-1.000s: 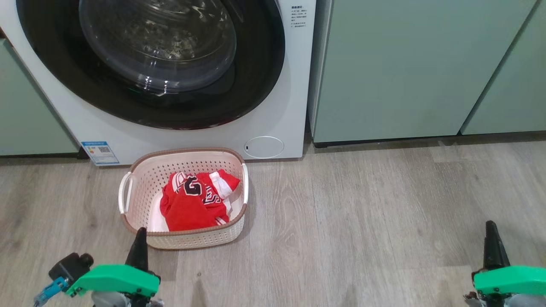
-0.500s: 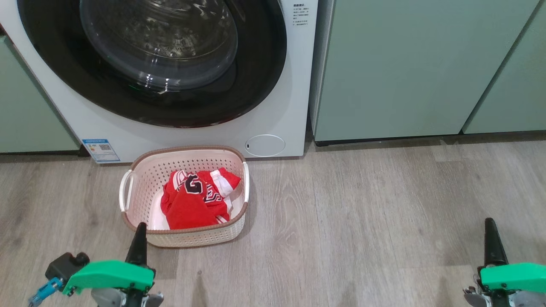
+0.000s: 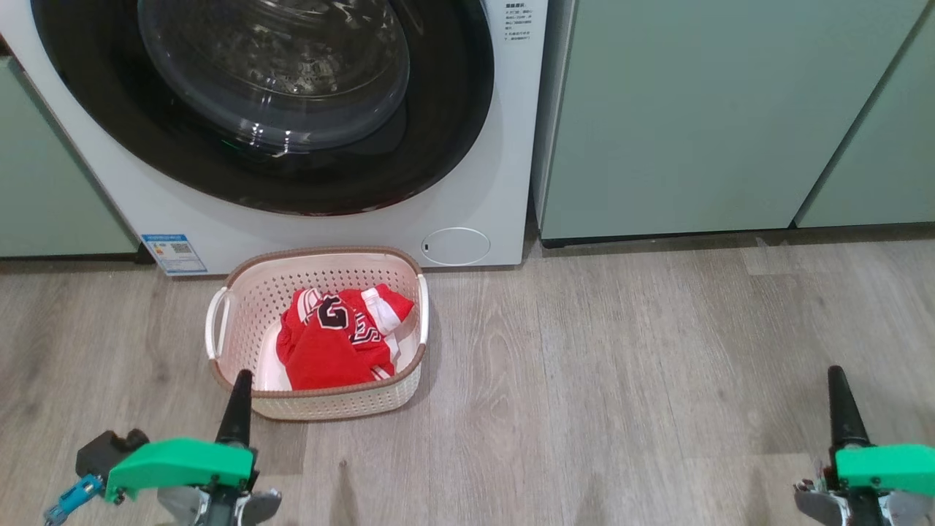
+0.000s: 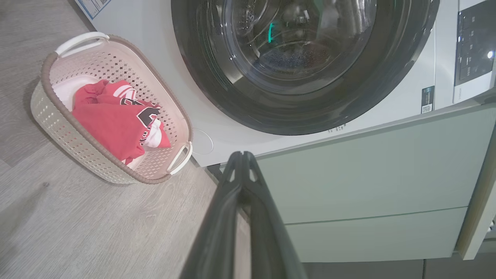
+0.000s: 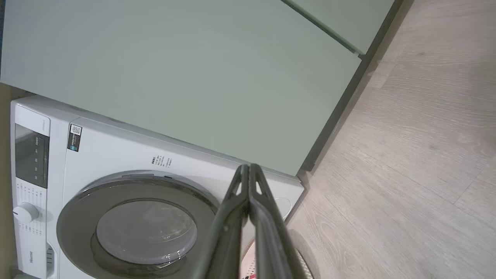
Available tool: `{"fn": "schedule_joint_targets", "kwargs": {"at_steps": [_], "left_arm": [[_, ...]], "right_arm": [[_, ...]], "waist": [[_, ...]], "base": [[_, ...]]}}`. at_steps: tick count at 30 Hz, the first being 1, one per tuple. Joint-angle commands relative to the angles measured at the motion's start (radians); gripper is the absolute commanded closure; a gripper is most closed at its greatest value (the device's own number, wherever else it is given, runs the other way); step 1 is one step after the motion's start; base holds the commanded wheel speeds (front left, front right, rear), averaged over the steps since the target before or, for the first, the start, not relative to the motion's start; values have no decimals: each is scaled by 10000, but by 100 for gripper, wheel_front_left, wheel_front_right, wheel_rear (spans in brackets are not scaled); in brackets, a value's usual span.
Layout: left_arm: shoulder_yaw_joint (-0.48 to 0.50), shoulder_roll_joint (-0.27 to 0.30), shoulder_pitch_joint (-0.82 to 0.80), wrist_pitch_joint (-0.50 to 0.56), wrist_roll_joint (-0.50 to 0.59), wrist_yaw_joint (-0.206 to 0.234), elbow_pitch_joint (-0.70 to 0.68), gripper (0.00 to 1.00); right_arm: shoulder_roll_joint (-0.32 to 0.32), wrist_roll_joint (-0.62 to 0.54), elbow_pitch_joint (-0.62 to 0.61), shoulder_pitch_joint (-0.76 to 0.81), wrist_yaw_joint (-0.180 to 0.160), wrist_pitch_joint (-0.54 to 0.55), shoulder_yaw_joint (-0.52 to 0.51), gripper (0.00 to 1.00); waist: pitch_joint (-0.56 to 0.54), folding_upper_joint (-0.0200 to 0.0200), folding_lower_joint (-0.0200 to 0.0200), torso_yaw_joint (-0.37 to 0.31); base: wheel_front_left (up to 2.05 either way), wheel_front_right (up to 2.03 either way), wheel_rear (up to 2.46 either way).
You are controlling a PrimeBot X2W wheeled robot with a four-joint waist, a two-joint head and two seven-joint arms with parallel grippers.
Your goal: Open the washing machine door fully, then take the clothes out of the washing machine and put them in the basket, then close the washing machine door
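Though the washing machine door (image 3: 270, 88) looks pushed flush against the washing machine (image 3: 504, 168), no view shows the latch. It may not be caught and could swing out; that is a judgement only. All visible clothes (image 3: 329, 343) sit bunched in the basket (image 3: 321, 253), which stands on the floor (image 3: 621, 380) just in front of the machine, below the door.

Low at the near edge, the left end effector (image 3: 242, 381) has its fingers pinched together with nothing between them. Its tip overlaps the basket's near wall in the head view, so a forward drive or arm swing could knock the basket or spill the heap. Well apart to the right, the right end effector (image 3: 836, 376) is also pinched narrow and empty, near nothing.

Other risk: a garment left in the drum. The window is dark with glare, so I can't tell if the drum is empty.

Hard to make out:
- How many garments are in the heap; the lettering is partly folded under.
- A thin reddish line along the door's lower rim: reflection or trapped cloth, cannot tell.

Cut off: the top of the door and machine in the head view, and most of the basket in the right wrist view.
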Motion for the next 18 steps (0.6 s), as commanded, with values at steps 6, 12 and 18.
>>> {"fn": "schedule_joint_targets", "kwargs": {"at_steps": [6,12,18], "left_arm": [[343,31,-572,233,-763,4,-555,100],[397,7,-584,438,-1473,4,-754,100],[443,-14,-595,614,-2085,5,-924,100]], "right_arm": [[-55,823,-435,-553,-5,227,178,100],[-56,1587,-490,-606,-6,436,192,100],[-56,2246,-536,-651,-6,617,205,100]], "waist": [[26,0,0,20],[56,0,0,41],[82,0,0,60]], "base": [[0,0,0],[0,0,0],[0,0,0]]}}
